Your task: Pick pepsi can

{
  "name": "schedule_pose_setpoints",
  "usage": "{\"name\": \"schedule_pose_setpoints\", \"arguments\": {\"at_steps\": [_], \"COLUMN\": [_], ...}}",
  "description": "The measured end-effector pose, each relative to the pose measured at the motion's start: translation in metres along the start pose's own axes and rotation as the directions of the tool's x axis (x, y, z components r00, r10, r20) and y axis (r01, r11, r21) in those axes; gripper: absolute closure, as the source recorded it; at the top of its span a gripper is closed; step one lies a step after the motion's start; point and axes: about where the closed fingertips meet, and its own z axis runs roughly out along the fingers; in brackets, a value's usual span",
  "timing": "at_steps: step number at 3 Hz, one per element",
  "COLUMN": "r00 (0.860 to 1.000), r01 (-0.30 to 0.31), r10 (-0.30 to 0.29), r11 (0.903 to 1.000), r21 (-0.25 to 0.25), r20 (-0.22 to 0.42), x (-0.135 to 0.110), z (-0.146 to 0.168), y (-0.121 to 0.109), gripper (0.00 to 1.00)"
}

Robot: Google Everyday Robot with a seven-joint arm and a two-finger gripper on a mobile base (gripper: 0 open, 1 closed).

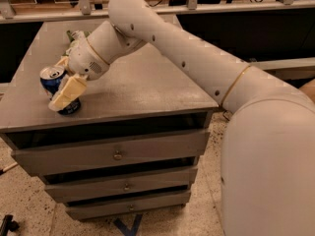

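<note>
- The small dark-blue pepsi can with a silver top [50, 80] stands at the front left corner of the grey table [147, 87], not yet lifted.
- The cream claw [59, 85] is around the can at that corner; whether it is clamped cannot be told.
- Left to do: the lift.

Smooth, matte off-white shell throughout. Bulky rounded white body segment [268, 171] filling the lower right of the frame, closed off at its upper end by a thin tan seam ring [235, 85]. Long tubular white arm link [182, 43] across the upper middle, dotted with small dark recessed screw holes. Shorter rounded white wrist section [106, 45] at upper left, banded by another thin tan line, with a speckled grille patch near its end. Cream-yellow blocky gripper [59, 82] at the middle left of the frame.
</note>
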Motion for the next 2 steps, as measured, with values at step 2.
{"name": "schedule_pose_setpoints", "arguments": {"at_steps": [2], "r00": [0.999], "r01": [0.039], "r10": [-0.039], "r11": [0.9993], "r21": [0.003], "r20": [-0.014], "x": [-0.018], "z": [0.001], "y": [-0.004], "gripper": [1.0]}}
